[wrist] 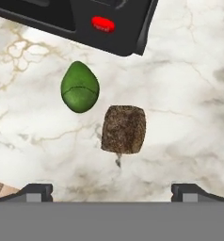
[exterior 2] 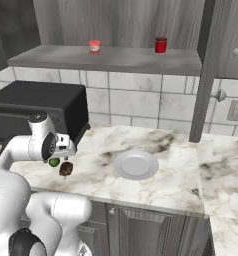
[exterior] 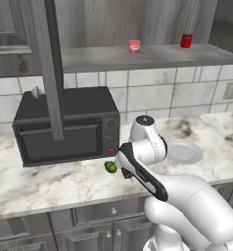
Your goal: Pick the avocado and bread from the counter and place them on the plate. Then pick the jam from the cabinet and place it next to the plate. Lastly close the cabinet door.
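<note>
In the hand view my gripper is open and empty, looking straight down at the counter. The brown speckled bread lies just above the midpoint between the fingertips. The green avocado lies to its upper left, close to it and apart. Both lie in front of the microwave's right corner: avocado, bread. The white plate sits bare further right. The light red jam stands on the cabinet shelf. The cabinet door stands open.
A black microwave stands on the counter just behind the food. A darker red jar stands right of the jam. The open door hangs over the microwave in the left base view.
</note>
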